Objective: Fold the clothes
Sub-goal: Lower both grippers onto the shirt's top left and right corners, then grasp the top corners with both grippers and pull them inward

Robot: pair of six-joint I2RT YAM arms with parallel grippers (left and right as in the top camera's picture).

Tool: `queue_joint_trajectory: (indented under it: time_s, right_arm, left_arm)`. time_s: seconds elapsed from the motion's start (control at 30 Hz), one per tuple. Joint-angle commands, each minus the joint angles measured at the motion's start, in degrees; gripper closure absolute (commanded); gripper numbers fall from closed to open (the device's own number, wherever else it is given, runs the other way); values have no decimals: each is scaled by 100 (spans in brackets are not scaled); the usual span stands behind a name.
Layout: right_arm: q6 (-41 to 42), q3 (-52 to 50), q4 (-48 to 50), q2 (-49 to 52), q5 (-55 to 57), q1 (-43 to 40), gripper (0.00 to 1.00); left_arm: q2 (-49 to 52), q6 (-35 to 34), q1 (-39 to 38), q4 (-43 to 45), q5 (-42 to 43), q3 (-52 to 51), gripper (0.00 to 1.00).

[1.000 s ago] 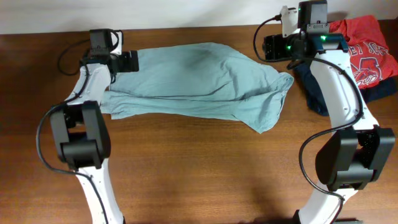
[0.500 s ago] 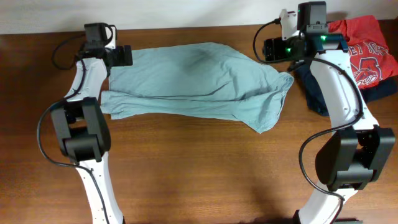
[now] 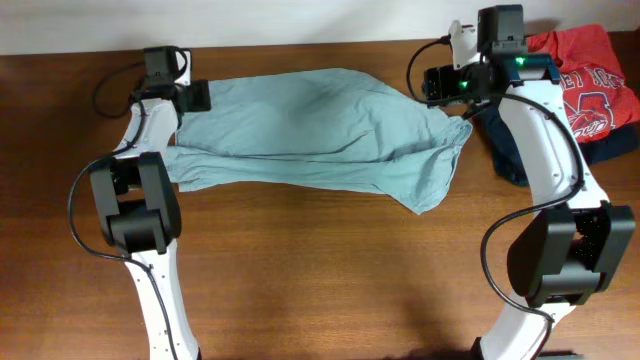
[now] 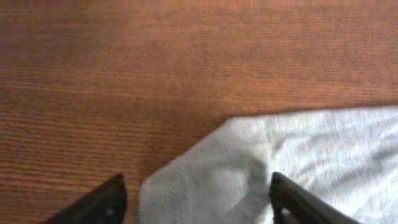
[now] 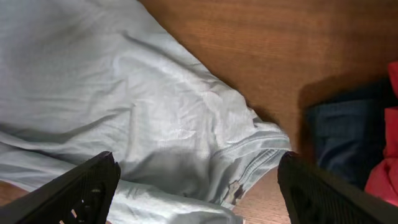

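T-shirt (image 3: 320,130) corner between left gripper (image 4: 196,180) fingers | right gripper (image 5: 196,162) over collar

red shirt (image 3: 590,75) beside navy garment (image 3: 503,150), right end wooden table (image 3: 320,270)

The shirt (image 3: 320,130) is a plain, pale sage-green tee of thin, soft cloth with no print. It lies spread but rumpled on the table (image 3: 300,280), stretched sideways across the upper middle of the overhead frame. Its top edge runs fairly even, while its lower edge slants down to a blunt point at the lower right. A long crease crosses its middle, and a narrower band of cloth juts out at the lower left. In the right wrist view the shirt (image 5: 112,93) ends at lower right in a bunched, stitched hem. In the left wrist view a hemmed corner of the shirt (image 4: 261,180) lies flat on the wood.
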Motion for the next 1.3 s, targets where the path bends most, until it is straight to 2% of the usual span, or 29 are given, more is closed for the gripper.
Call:
queue_joint_trajectory:
  time_s: [0.0, 0.3, 0.33, 0.37, 0.47, 0.53, 0.7, 0.97, 1.27]
  right_arm:
    - [-37, 79, -4, 26, 50, 2, 15]
    - [-37, 79, -76, 26, 50, 0, 15]
    - [-37, 79, -76, 26, 50, 0, 15]
    - [-37, 79, -76, 26, 50, 0, 15]
    - [-37, 79, -76, 26, 50, 0, 15]
    - [-37, 79, -76, 26, 50, 0, 15]
    - [-35, 79, 96, 26, 52, 0, 17]
    - [138, 79, 1040, 216, -120, 7, 19]
    - [345, 79, 1541, 905, -479, 96, 18]
  left_arm:
    - [85, 63, 9, 70, 44, 87, 35]
    - [260, 63, 9, 37, 48, 87, 37]
    - [304, 61, 7, 37, 50, 87, 41]
    - [328, 61, 2, 13, 55, 87, 46]
    - [407, 61, -9, -39, 48, 87, 76]
    - [409, 59, -9, -83, 48, 87, 99]
    - [317, 61, -9, -225, 48, 131, 99]
    - [-393, 59, -201, -1370, 48, 175, 99]
    - [-1257, 61, -708, -2514, 46, 175, 99]
